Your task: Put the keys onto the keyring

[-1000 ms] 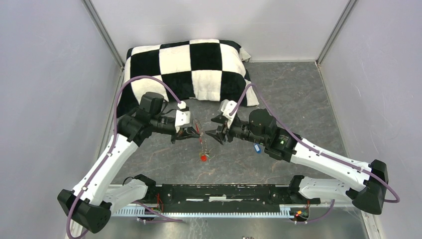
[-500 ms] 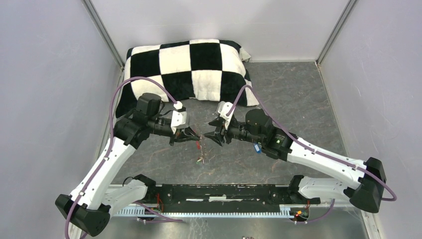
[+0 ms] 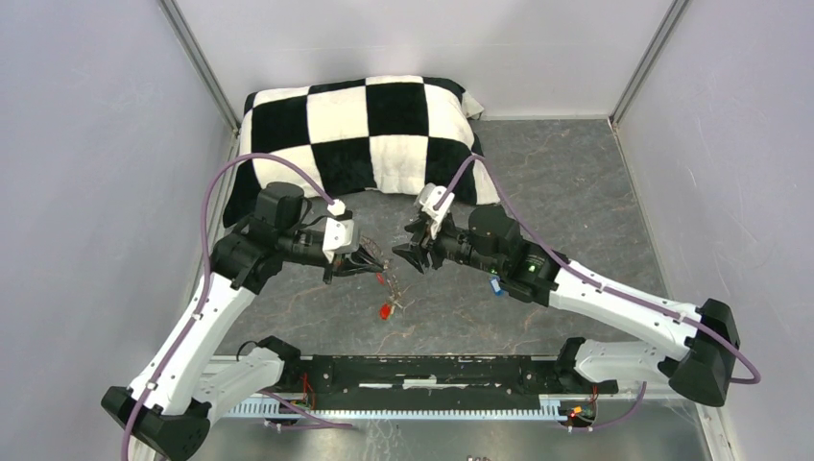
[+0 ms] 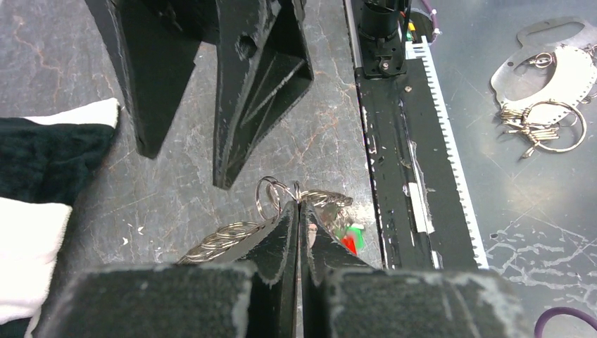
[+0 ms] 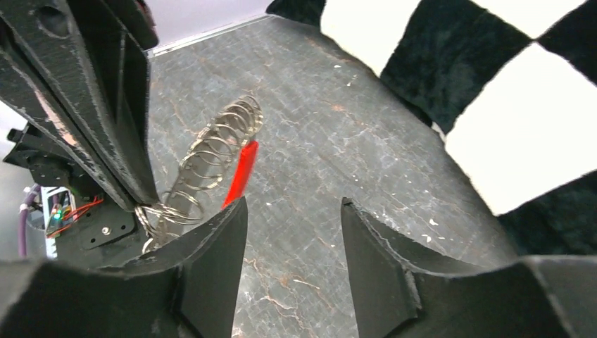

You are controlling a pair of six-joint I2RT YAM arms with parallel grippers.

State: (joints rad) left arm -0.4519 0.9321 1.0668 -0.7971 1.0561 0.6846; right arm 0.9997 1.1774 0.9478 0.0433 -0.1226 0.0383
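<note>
My left gripper is shut on the keyring, a coiled silvery loop with small rings, pinching it at the fingertips. A red key and a green one hang from it above the floor. My right gripper stands open just to the right, facing the left one, with nothing between its fingers. In the right wrist view the keyring and the red key sit just left of its left finger. A blue key lies on the table by the right forearm.
A black-and-white checkered pillow lies at the back, close behind both grippers. The black base rail runs along the near edge. Spare metal rings lie beyond that rail. Grey walls enclose the table on three sides.
Both grippers have shifted a little to the left, staying face to face. The keyring with its red and green keys moved along in the left gripper, swinging slightly.
</note>
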